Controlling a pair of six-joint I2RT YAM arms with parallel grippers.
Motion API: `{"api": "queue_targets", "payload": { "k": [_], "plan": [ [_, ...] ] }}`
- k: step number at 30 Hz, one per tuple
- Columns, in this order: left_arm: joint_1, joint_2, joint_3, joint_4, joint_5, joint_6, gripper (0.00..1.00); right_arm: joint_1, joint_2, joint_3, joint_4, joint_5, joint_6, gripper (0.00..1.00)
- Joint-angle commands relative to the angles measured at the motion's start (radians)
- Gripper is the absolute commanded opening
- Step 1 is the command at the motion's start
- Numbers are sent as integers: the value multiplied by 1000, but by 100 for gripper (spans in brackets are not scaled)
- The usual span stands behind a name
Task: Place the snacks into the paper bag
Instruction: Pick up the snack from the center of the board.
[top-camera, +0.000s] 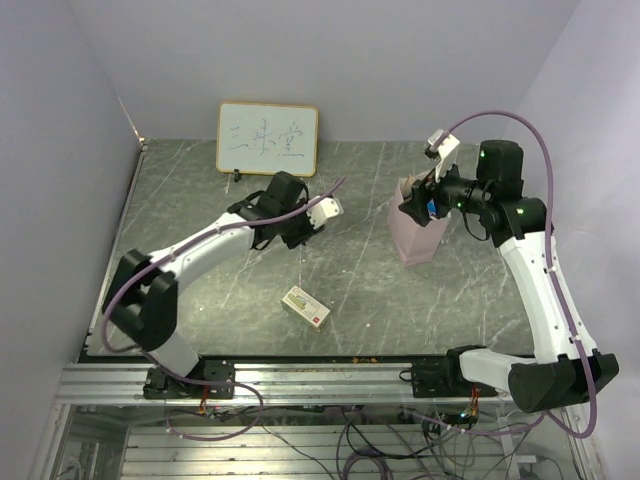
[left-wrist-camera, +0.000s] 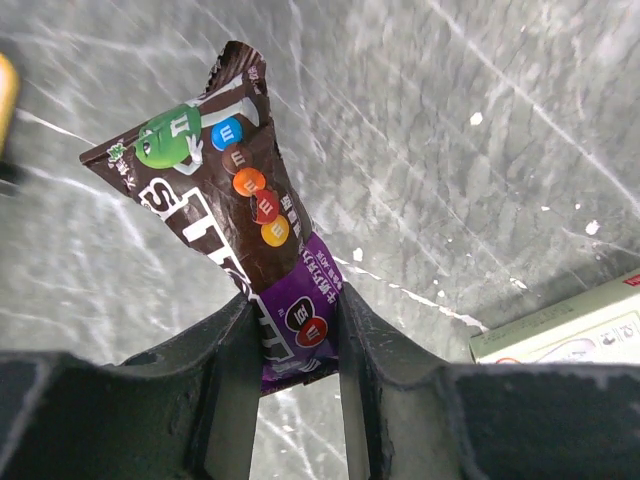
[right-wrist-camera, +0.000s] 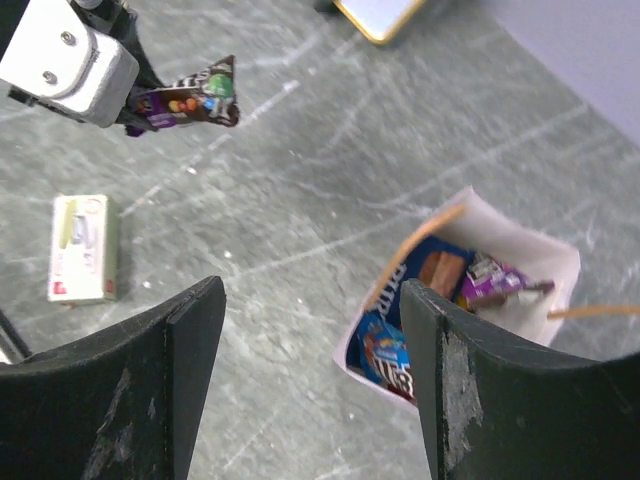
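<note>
One brown-and-purple candy packet is clamped by its purple end in my left gripper, held off the bench just left of centre in the top view. The paper bag stands upright right of centre with several snacks already inside. My right gripper is spread wide, empty, beside its mouth. I'd carry the packet rightward, clear of the rim, centre it over the opening, then release. The right arm crowds that mouth, so I'd watch for contact. A small box lies lower centre.
</note>
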Motion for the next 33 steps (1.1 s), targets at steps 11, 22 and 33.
{"api": "queue_targets", "payload": {
  "k": [11, 22, 33],
  "plan": [
    [-9, -308, 49, -95, 97, 57, 40, 110, 125, -27, 396, -409, 286, 69],
    [-16, -366, 60, -93, 140, 43, 39, 266, 326, 14, 516, -444, 398, 73],
    [-20, -365, 32, -71, 165, 25, 37, 292, 398, 45, 604, -529, 474, 71]
  ]
}}
